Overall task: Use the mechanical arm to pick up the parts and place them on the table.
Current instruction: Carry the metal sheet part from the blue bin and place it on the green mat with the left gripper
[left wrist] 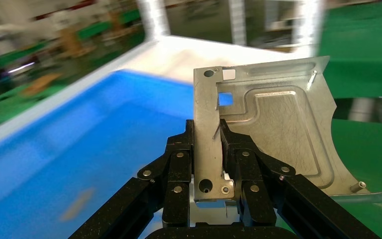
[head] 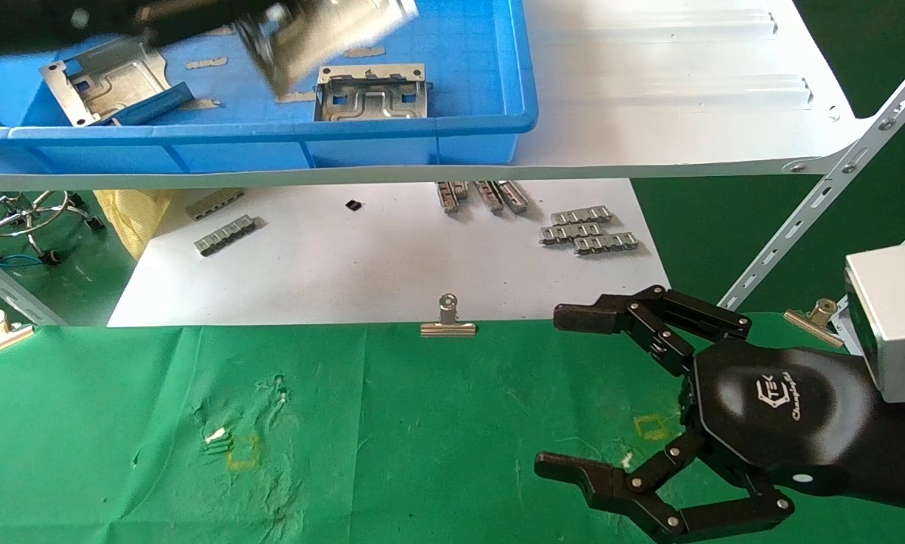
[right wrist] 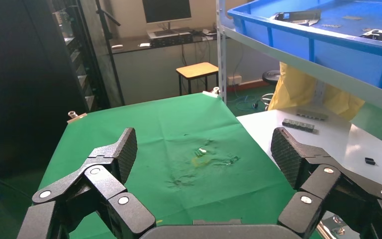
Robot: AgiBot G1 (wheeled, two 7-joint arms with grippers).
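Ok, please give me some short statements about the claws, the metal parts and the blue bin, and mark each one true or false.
1. The left claw is shut on a metal part. True.
2. The right claw holds a part. False: it is open and empty, over the green table.
3. Two more parts lie in the blue bin. True: one on the left, one nearer the middle.
4. A part already lies on the green table. False: none shows there.
5. The held part rests on the bin floor. False: it is lifted above the bin.
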